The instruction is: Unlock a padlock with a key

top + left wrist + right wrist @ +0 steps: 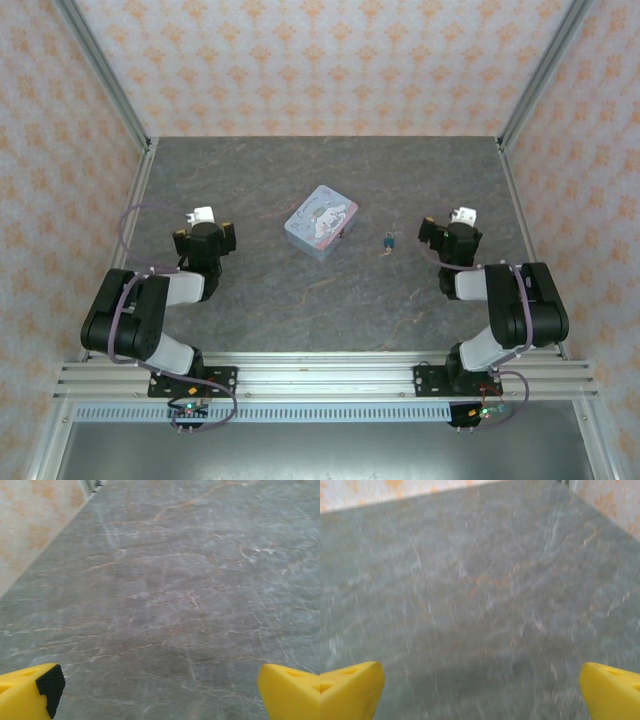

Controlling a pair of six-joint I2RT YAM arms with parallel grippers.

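Observation:
The tiny blue padlock (pixel 388 239) lies on the grey table (pixel 330 310), just right of centre. A small brassy key (pixel 382 251) rests right beside its near side, apparently touching it. My right gripper (pixel 447 229) hovers a short way to the right of them; in the right wrist view its yellow fingertips (pixel 351 690) stand wide apart over bare table. My left gripper (pixel 205 228) is at the left of the table, far from the padlock. Its yellow fingers (pixel 30 692) are also spread wide with nothing between them.
A pastel blue-and-pink tin (pixel 321 222) with a cartoon lid lies at the table's centre, left of the padlock. Metal frame rails (pixel 320 378) run along the near edge, and patterned walls (pixel 330 60) close in the back and sides.

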